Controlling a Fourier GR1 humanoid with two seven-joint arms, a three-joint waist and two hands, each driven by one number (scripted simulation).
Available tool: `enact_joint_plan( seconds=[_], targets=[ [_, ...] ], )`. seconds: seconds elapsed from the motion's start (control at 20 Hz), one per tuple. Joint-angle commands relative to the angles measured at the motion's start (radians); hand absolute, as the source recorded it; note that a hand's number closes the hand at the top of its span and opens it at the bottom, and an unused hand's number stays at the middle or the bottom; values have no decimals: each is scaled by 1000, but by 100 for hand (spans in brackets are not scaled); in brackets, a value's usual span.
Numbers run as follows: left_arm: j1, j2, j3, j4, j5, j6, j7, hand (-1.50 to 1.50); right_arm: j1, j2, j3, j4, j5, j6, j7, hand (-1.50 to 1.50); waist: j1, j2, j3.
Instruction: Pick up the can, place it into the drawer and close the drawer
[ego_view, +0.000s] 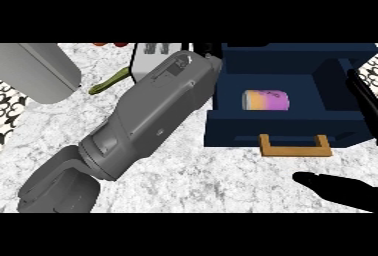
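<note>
The can (265, 99), orange at one end and purple along the rest, lies on its side inside the open dark blue drawer (221, 112), which stands pulled out on the right part of the marbled counter (184, 175). A tan handle (294, 146) juts from the drawer's near face. The left forearm runs diagonally from the near left up toward the drawer's far left corner, and its hand is hidden at the far end, so whether its fingers are apart or together cannot be told. The right hand (336, 189) shows at the near right edge, black, with fingers stretched out leftward just above the counter, near the handle but not touching it, holding nothing. At the far left sits a grey rounded appliance (37, 70), and beside the forearm a green vegetable (107, 83) lies on the counter next to a white object (148, 60).
</note>
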Motion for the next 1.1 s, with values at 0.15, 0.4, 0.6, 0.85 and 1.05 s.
enact_joint_plan(
  seconds=[0.15, 0.4, 0.6, 0.85, 1.05],
  targets=[
    [29, 55, -7, -42, -45, -11, 61, -150, -192, -41, 86, 300, 225, -118, -57, -150, 19, -5, 0],
    [14, 73, 1, -60, -71, 28, 104, -150, -303, -35, 185, 483, 361, -175, -66, -150, 23, -6, 0],
    [78, 99, -2, -124, -87, 20, 103, -150, -367, -86, 200, 648, 443, -199, -105, -150, 27, -6, 0],
    [148, 206, 0, -224, -110, 9, 153, -150, -430, -27, 203, 859, 542, -370, -85, -150, 32, -8, 0],
    [159, 237, 0, -269, -137, 25, 188, -150, -477, -9, 177, 1084, 579, -523, -131, -150, 29, -5, 1]
  ],
)
